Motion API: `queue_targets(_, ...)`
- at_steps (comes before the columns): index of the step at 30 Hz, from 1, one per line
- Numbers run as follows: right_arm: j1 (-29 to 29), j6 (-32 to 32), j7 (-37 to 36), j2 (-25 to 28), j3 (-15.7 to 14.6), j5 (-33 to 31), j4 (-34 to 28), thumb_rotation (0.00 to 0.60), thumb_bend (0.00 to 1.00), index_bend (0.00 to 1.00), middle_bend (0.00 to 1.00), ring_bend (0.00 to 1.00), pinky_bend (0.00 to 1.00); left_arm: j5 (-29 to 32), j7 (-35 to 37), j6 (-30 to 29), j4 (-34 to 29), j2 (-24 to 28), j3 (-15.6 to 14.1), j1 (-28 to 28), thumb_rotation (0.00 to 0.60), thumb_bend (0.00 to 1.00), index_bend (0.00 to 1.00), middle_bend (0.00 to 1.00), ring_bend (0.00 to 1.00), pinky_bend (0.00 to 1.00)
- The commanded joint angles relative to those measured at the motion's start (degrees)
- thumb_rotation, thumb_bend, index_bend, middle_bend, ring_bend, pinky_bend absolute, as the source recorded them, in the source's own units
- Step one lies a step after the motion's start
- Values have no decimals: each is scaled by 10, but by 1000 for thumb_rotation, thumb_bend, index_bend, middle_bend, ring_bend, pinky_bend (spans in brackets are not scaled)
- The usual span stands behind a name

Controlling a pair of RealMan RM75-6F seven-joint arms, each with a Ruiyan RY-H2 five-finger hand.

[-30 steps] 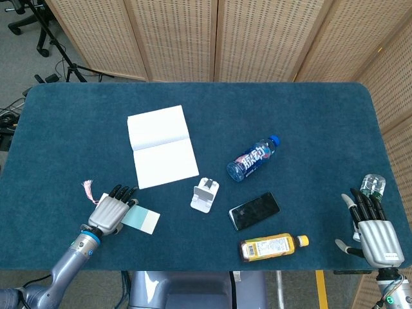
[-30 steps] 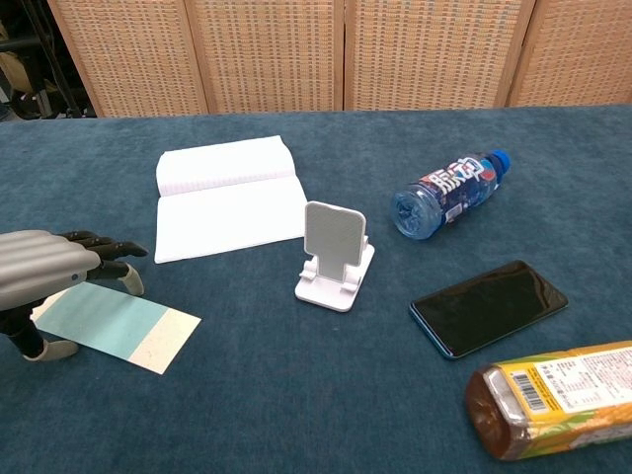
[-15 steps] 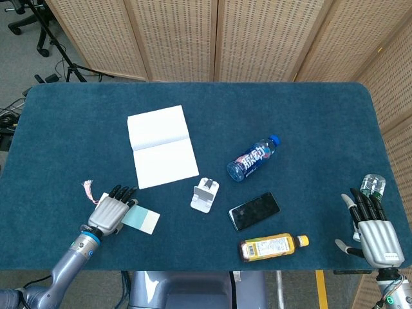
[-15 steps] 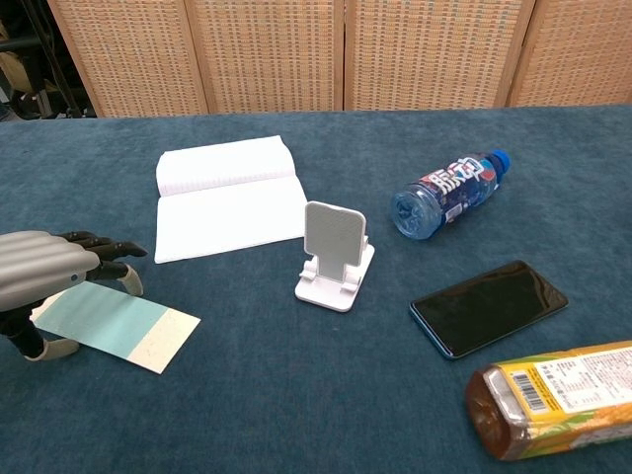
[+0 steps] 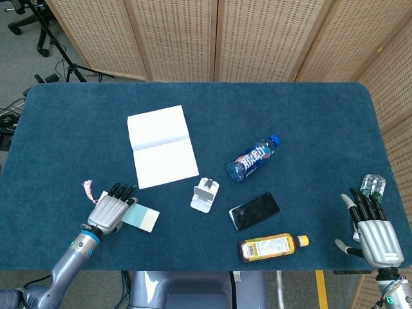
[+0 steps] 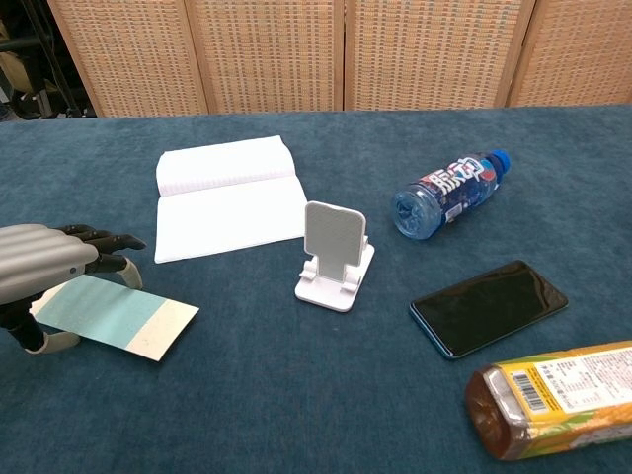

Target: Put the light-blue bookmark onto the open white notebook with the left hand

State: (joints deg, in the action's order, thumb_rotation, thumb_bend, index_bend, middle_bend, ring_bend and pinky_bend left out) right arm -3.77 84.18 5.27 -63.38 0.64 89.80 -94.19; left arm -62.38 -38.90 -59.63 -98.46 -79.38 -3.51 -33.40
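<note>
The light-blue bookmark point(image 6: 104, 312) with a beige end lies near the table's front left; in the head view the bookmark point(image 5: 141, 219) has a pink tassel point(image 5: 87, 188) trailing behind. My left hand point(image 6: 44, 265) covers its left end, fingers over the top and thumb below, and pinches it. From above, the left hand point(image 5: 111, 210) sits just off the front left corner of the open white notebook point(image 5: 161, 147). The notebook point(image 6: 229, 197) lies flat with nothing on it. My right hand point(image 5: 372, 225) rests open at the front right edge.
A white phone stand point(image 6: 335, 255) is right of the bookmark. A black phone point(image 6: 488, 305), a blue water bottle point(image 6: 451, 192) and an orange drink bottle point(image 6: 558, 395) lie further right. A clear bottle point(image 5: 373, 184) is by the right hand.
The left hand has drawn slightly left and up with the bookmark's end between thumb and fingers; the bookmark's free end shifted a little with it. The right hand has not moved.
</note>
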Motion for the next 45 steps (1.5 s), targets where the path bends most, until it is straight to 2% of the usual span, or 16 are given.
queue_targets(1,0,0,0,0,0,0,0,600,0,0,0,0,0,0,-2,-2,-2,3,2,-1,600,329,322,0,0,0)
queue_targets(7,0,1,0,0,0,1,0,600,0,0,0,0,0,13,-8,-5,-17,14,13,-6,600,328,322,0,0,0)
queue_targets(17,1,3,-5,2,-1,4,-1,600,0,0,0,0,0,78,-36,2,-64,44,49,-38,600,326,322,0,0,0)
queue_targets(26,2,5,-15,6,-2,8,0,600,0,0,0,0,0,200,-77,15,-88,65,81,-91,600,326,322,0,0,0)
queue_targets(36,0,1,-15,6,-7,15,-1,600,0,0,0,0,0,349,-102,30,-79,76,108,-161,600,325,324,0,0,0)
queue_targets(45,0,3,-29,10,-8,18,1,600,0,0,0,0,0,449,-123,24,-55,62,120,-219,600,324,333,0,0,0)
